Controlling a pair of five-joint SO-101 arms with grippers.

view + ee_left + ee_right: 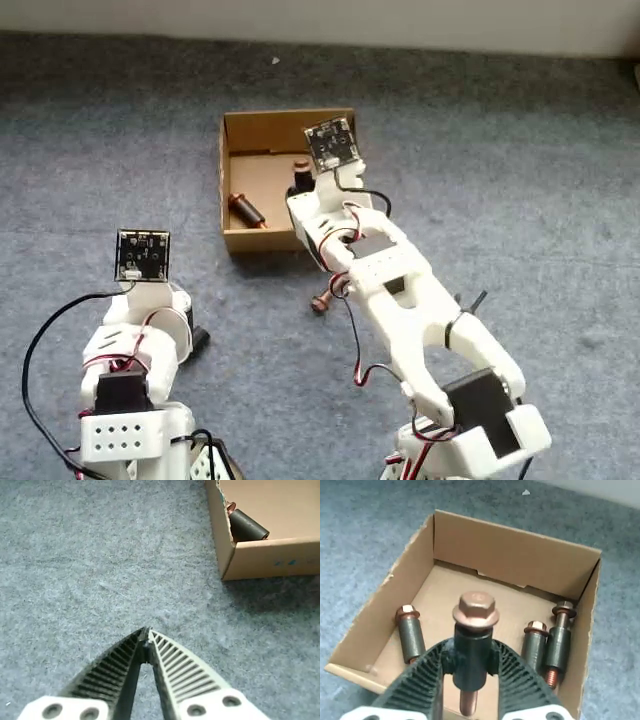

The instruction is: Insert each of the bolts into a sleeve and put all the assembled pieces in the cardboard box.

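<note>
Left gripper (145, 641) is being held shut, with nothing in it, well left of the box (270, 560). Right gripper (470, 652) is being squeezed around a sleeve (469, 674) with its bolt (476, 609) inside. The piece is being held upright over the box, so this arm is nearer.

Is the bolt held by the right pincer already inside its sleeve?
Inserted: the bolt has its head atop the dark sleeve, shank showing below.

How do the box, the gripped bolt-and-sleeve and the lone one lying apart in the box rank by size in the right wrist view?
1. cardboard box
2. gripped bolt-and-sleeve; it sits nearer the camera, so its lead over the next is unsure
3. lone bolt-and-sleeve
</note>
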